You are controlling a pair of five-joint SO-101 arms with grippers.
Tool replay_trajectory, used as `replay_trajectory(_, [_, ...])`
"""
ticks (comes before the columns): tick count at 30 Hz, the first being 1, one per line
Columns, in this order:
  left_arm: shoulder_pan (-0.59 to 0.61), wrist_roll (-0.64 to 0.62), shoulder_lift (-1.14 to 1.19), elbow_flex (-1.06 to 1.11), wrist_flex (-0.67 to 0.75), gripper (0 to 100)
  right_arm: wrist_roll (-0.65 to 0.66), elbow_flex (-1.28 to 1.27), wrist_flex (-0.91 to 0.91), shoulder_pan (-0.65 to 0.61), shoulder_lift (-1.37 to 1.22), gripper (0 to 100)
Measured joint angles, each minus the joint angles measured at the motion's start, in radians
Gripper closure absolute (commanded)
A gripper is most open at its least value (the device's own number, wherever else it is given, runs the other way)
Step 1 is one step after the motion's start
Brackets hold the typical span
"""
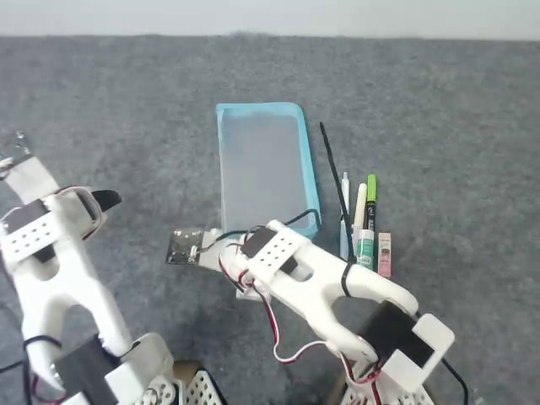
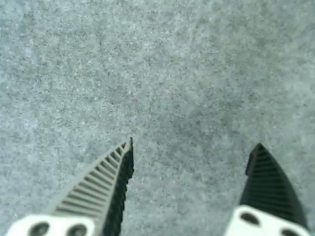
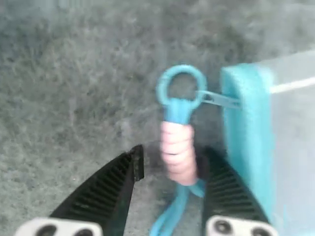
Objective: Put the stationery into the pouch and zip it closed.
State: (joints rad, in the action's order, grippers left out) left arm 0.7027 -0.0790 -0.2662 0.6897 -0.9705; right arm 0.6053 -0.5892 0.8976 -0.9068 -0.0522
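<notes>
Stationery lies outside, right of pouch, which appears empty. Right gripper jaws apart, straddling zip pull. Left gripper apart over carpet. Loading and zipping outstanding.

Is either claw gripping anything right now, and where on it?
Nothing is clamped. The right claw, open, straddles the zipper pull at its pink sleeve; the left claw is open over bare carpet.
</notes>
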Motion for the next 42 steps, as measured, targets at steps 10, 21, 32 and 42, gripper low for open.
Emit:
replay_trajectory(10, [0.0, 0.0, 0.0, 0.0, 0.0, 66, -0.198, 0.043, 0.041, 0.146, 0.069, 99.1])
replay_trajectory(21, [0.0, 0.0, 0.0, 0.0, 0.0, 66, -0.446, 0.192, 0.292, 0.322, 0.121, 99.1])
replay_trajectory(32, [0.0, 0.0, 0.0, 0.0, 0.0, 66, -0.539, 0.532, 0.338, 0.354, -0.269, 99.1])
replay_trajectory(42, [0.0, 0.0, 0.0, 0.0, 0.0, 66, -0.6, 0.664, 0.448, 0.48, -0.307, 99.2])
